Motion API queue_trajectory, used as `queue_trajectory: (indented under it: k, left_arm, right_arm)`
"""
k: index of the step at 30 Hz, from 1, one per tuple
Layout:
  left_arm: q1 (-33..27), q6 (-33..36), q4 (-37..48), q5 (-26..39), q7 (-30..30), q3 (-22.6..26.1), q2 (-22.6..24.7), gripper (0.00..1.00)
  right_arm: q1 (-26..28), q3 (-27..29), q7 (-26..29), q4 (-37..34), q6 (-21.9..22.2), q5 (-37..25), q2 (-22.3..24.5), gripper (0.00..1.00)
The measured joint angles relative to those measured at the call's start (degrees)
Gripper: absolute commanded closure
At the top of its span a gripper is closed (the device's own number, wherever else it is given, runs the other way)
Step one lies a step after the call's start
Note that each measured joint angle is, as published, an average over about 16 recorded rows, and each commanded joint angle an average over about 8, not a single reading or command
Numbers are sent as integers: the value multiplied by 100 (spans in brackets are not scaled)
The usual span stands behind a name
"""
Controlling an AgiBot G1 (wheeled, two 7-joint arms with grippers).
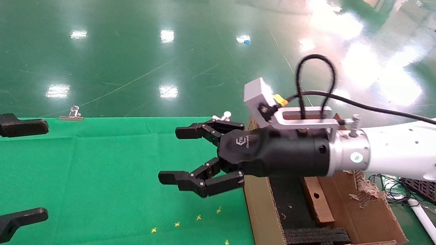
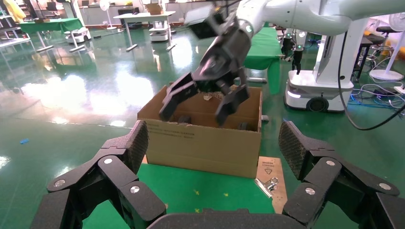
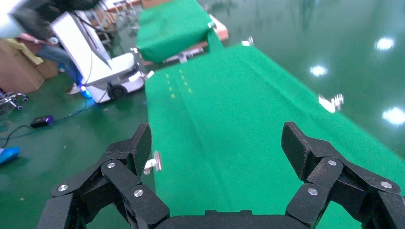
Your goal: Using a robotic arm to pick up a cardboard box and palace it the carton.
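The robotic arm (image 1: pixel 404 154) reaches in from the right, white with a black wrist and a grey camera block. Its right gripper (image 1: pixel 175 154) hangs open and empty above the green table, just left of the carton (image 1: pixel 268 225). From the left wrist, the right gripper (image 2: pixel 193 114) shows spread in front of the carton's (image 2: pixel 205 143) open top. Black foam inserts (image 1: pixel 316 235) lie inside the carton. My left gripper (image 1: pixel 39 170) is open and empty at the table's left edge. The cardboard box is in view.
The green cloth table (image 1: pixel 110 176) carries small yellow marks (image 1: pixel 198 217) near the carton. Metal clips (image 1: pixel 72 113) sit at its far edge, and another clip (image 2: pixel 267 183) lies on a wooden board beside the carton. Cables and a white frame (image 1: pixel 429 228) lie right of the carton.
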Motion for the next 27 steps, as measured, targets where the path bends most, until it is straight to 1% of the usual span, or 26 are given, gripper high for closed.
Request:
queue_trajectory:
  k: [10, 15, 20, 27]
  left_arm:
    - [0, -1, 0, -2, 1, 3, -1, 0]
    - [0, -2, 1, -3, 2, 3, -2, 0]
    - [0, -3, 1, -4, 2, 4, -2, 0]
    - [1, -3, 2, -4, 3, 4, -2, 0]
  right_arm:
    - [-1006, 1417, -487, 1110, -113, 323, 282, 0]
    - [-1373, 1938, -654, 1512, -156, 445, 384, 0]
    - [-1556, 2198, -733, 1710, -179, 509, 435, 0]
    - [-1569, 2215, -737, 1722, -181, 517, 440, 0]
